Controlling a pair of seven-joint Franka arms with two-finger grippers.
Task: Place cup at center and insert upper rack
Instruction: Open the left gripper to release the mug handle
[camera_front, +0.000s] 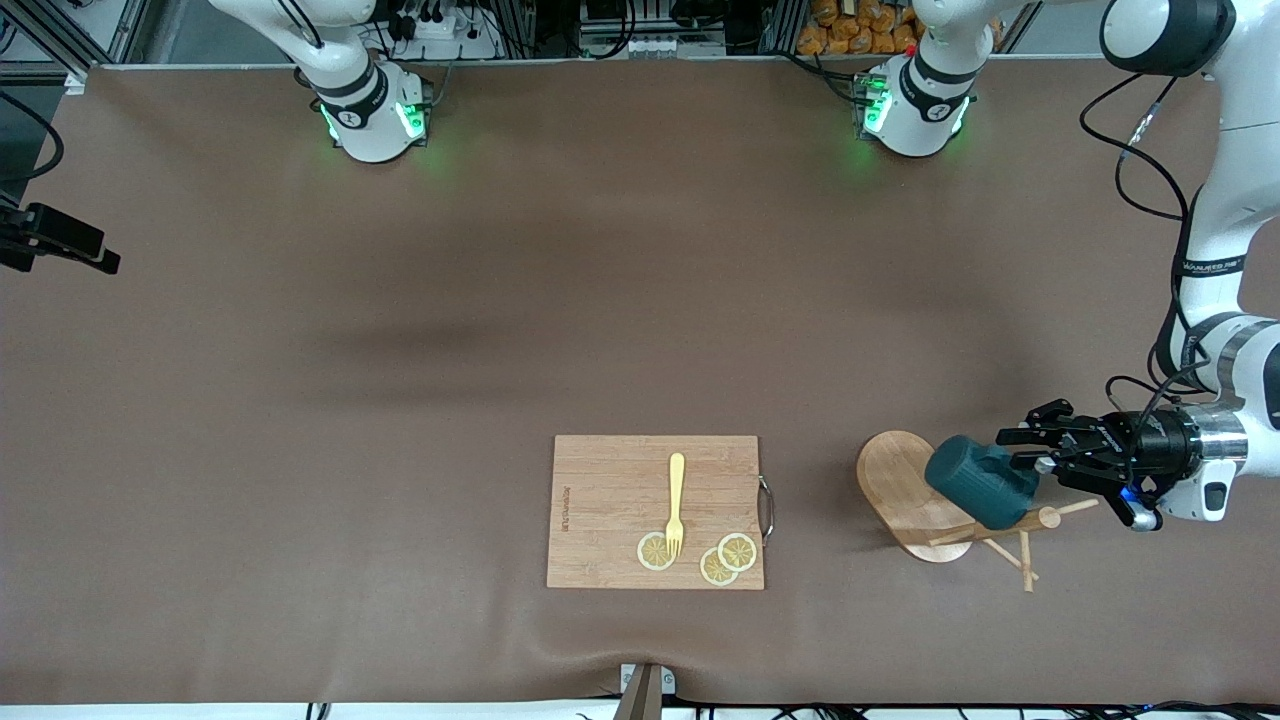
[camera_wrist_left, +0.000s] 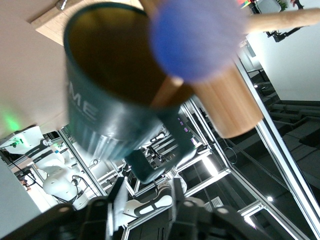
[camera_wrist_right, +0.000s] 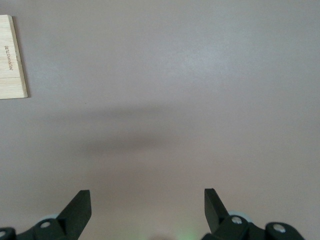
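Brown and matte, the surface (camera_front: 400, 400) is covered by a smooth sheet with a soft fold at its edge nearest to the front camera.

On it lies a rectangular cutting board (camera_front: 610, 500) of pale striped wood, with a small metal handle on the side toward the left arm's end. The board carries a yellow fork (camera_front: 676, 500) and three thin round lemon slices (camera_front: 728, 558); the fork's prongs rest on one slice.

Toward the left arm's end of the surface, the upper rack (camera_front: 905, 490) stands upright. Its oval bamboo base lies flat, and the pole (camera_front: 1000, 525) points up, with thin pegs sticking out from it.

The cup (camera_front: 982, 482) is a dark teal cylinder with a small handle, tilted, resting against the rack's pole. In the left wrist view its yellowish inside (camera_wrist_left: 115, 55) has the end of a wooden peg in it and nothing else.

The left claw (camera_front: 1035, 450) is at the cup's open mouth, beside the rack. Its fingers are apart and opening, letting go of the cup.

The right claw (camera_wrist_right: 147, 205) hangs over bare surface with fingers (camera_wrist_right: 80, 207) wide apart and nothing between them; this arm waits.
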